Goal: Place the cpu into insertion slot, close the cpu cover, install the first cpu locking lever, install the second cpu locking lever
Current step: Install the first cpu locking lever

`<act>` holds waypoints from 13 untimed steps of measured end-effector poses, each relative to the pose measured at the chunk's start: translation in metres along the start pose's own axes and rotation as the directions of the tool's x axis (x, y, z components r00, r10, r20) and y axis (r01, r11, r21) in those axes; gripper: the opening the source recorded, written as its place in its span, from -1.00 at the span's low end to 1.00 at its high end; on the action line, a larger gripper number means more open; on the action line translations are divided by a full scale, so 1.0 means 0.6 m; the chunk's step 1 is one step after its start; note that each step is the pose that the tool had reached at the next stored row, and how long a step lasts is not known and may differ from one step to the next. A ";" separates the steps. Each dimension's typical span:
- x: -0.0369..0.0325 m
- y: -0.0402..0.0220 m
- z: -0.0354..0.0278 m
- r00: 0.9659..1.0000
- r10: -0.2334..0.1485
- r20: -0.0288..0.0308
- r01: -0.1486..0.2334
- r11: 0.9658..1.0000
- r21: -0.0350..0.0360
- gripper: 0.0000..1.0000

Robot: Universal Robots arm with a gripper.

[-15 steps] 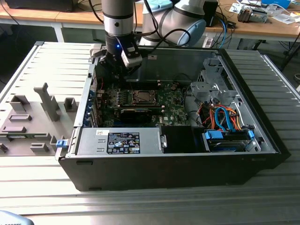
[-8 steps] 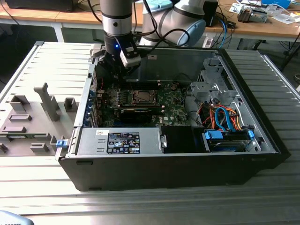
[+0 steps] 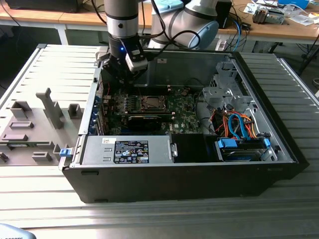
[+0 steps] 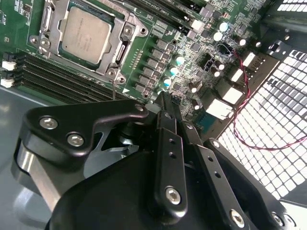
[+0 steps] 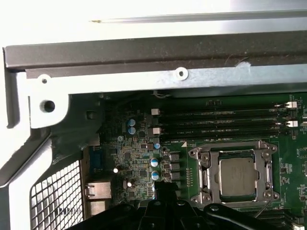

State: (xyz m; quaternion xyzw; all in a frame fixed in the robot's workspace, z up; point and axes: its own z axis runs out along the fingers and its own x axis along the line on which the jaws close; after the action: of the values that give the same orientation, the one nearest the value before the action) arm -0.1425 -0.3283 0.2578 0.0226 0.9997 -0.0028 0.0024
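The arm reaches straight down into the open computer case (image 3: pixel 279 149), its gripper (image 4: pixel 163 103) clenched empty above the green motherboard (image 4: pixel 158 28). The cpu (image 4: pixel 86 32) sits in the insertion slot (image 5: pixel 199 155), beside the gripper, with the cpu cover (image 5: pixel 261 158) closed around it.

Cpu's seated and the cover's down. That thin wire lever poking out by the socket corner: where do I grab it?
Take the locking lever at its free end, where the wire juts past the cpu cover's corner toward the memory slots. Come from above, pinching across the wire: it is thin, and only that end looks clear of the frame.
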 end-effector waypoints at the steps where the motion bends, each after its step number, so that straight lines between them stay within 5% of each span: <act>1: 0.001 0.000 0.000 1.000 0.000 0.000 0.000 1.000 0.000 -0.79; 10: 0.005 0.017 0.001 1.000 -0.006 0.000 0.006 1.000 0.000 -0.79; 13: -0.008 0.021 0.001 1.000 -0.006 0.000 0.006 1.000 0.000 -0.79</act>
State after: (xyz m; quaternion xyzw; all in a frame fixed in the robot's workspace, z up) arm -0.1370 -0.3158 0.2571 0.0194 0.9998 -0.0026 0.0023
